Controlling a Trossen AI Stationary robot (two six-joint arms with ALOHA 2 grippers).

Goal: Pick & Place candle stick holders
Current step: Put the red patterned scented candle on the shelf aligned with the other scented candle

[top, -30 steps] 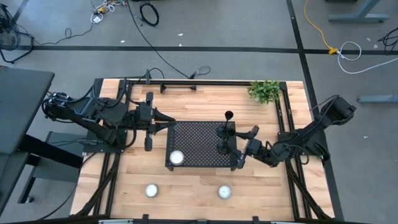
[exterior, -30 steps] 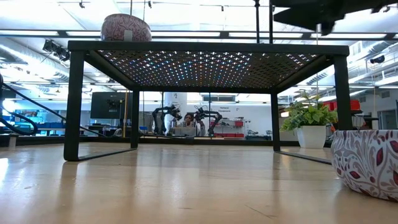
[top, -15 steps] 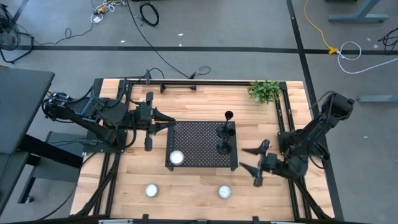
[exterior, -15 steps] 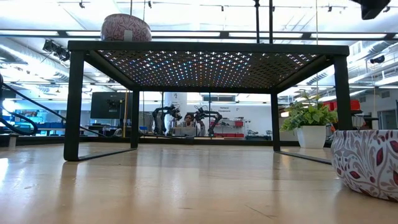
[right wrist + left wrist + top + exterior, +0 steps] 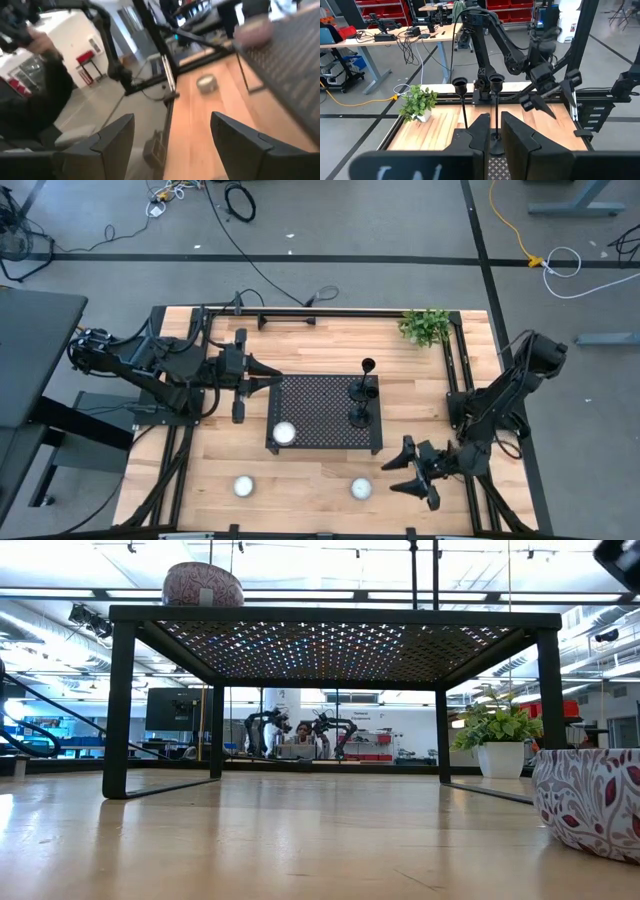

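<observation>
The candle stick holders [image 5: 362, 392] stand upright on their round bases on the right part of the black perforated tray [image 5: 315, 410]. The left wrist view shows two of their cup tops [image 5: 496, 79] on thin stems. My right gripper [image 5: 392, 477] hovers open near the table's front right, apart from the tray, with nothing between its fingers [image 5: 172, 140]. My left gripper [image 5: 274, 382] waits shut at the tray's left edge, pointing across it [image 5: 493, 132].
One small round patterned pot [image 5: 284, 434] sits on the tray's near left corner, and two others [image 5: 242, 486] [image 5: 361, 488] stand on the table in front. A potted plant [image 5: 426, 326] is at the far right corner. Black frame rails run along the table's sides.
My right gripper has swung away from the tray's right edge beside the holders toward the table's near edge. It has rolled about its own axis on the way and stays open. The holders have kept their places on the tray.
</observation>
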